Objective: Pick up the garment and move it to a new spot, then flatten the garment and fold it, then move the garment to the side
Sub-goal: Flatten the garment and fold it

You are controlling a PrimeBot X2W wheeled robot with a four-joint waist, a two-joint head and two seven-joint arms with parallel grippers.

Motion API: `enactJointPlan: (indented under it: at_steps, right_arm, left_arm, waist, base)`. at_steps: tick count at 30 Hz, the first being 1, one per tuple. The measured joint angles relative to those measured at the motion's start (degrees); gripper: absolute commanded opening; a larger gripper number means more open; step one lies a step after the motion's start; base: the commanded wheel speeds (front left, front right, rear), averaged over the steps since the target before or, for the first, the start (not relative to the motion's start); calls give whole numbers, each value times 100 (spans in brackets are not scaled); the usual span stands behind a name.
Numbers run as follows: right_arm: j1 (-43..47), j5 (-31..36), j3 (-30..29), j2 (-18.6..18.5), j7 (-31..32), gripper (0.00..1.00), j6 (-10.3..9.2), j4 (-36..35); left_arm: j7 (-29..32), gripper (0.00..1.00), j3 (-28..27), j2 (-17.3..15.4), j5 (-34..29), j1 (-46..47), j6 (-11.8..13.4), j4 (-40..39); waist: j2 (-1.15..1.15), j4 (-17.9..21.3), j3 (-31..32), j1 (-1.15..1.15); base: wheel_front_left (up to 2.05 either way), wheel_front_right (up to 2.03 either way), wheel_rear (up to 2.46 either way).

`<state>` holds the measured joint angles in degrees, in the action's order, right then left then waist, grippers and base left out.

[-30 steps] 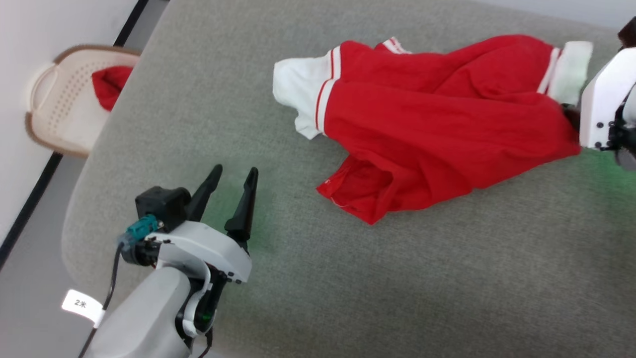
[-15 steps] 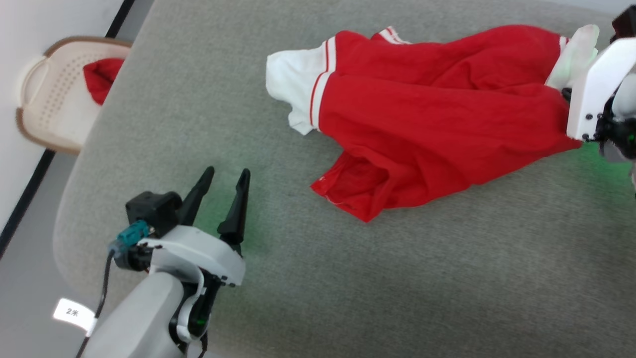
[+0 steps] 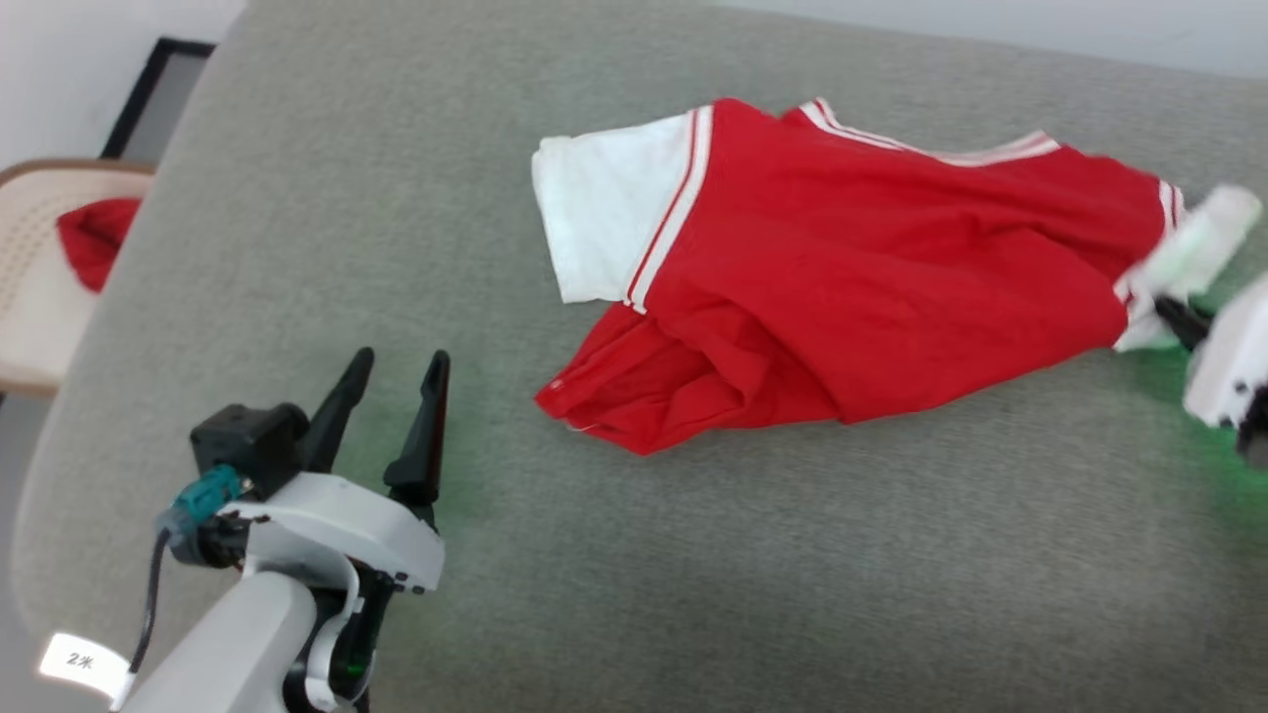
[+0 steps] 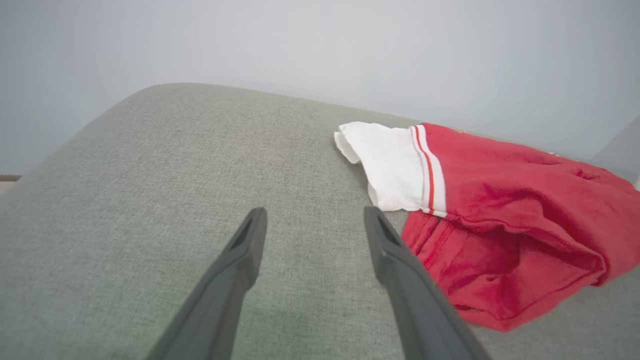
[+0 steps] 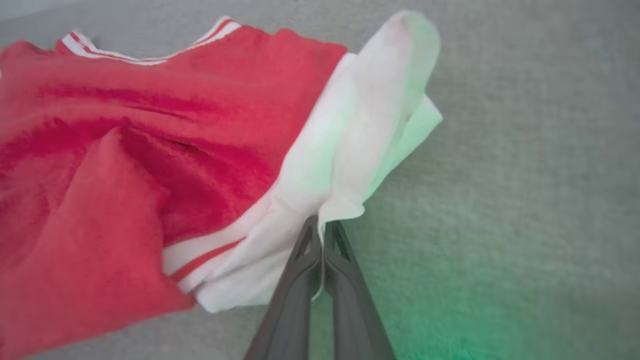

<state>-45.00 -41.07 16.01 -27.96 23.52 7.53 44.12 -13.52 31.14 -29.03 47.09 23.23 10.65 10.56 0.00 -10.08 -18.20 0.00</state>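
Note:
The garment (image 3: pixel 862 287) is a red jersey with white sleeves and striped trim, lying crumpled across the grey cushion; its number is hidden. In the right wrist view my right gripper (image 5: pixel 321 227) is shut on the garment's (image 5: pixel 150 150) white sleeve (image 5: pixel 360 145), pinching a fold of it. The same gripper (image 3: pixel 1174 317) shows at the head view's right edge, blurred, holding that sleeve (image 3: pixel 1194 248). My left gripper (image 3: pixel 396 361) stands open over bare cushion, left of the jersey's hem. The left wrist view has its fingers (image 4: pixel 245 250) apart with the garment (image 4: pixel 500 210) to the right.
A grey fabric cushion (image 3: pixel 693 555) carries everything. Past its left edge stands a beige perforated basket (image 3: pixel 30 277) holding a small plain red cloth scrap (image 3: pixel 89 238). A black floor line (image 3: pixel 149 94) runs at the upper left.
The camera shifted, so the whole scene slid. My right gripper moved and closed on the white sleeve, and the jersey now lies more spread, its left sleeve flatter. The left gripper stayed open.

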Motion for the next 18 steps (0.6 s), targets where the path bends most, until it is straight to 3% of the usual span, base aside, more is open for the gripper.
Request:
enactJointPlan:
  at_steps: [6, 9, 10, 11, 18]
  right_arm:
    - [1036, -178, -576, -364, -177, 0, 1, -717]
    - [1324, -118, -921, -337, -249, 0, 1, -896]
    - [1387, -68, -1038, -293, -310, 36, 0, -939]
    - [1435, 22, -1155, -247, -380, 98, 1, -962]
    - [1797, 636, -2081, 110, -953, 100, -2, -1220]
  left_arm:
    - [144, 100, -49, -223, -4, -156, 205, -503]
    - [236, 100, -85, -328, 2, -229, 274, -732]
    - [256, 100, -87, -347, 26, -241, 274, -788]
    - [321, 100, -79, -376, 32, -240, 274, -829]
    - [835, 100, 43, -702, -131, 327, 102, -955]
  waist:
    - [0, 280, 80, 0]
    - [0, 406, 103, 0]
    - [0, 447, 111, 0]
    - [0, 488, 119, 0]
    - [0, 712, 157, 0]
  base:
    - [0, 0, 0]
    - [0, 0, 0]
    - [0, 0, 0]
    - [0, 0, 0]
    - [0, 0, 0]
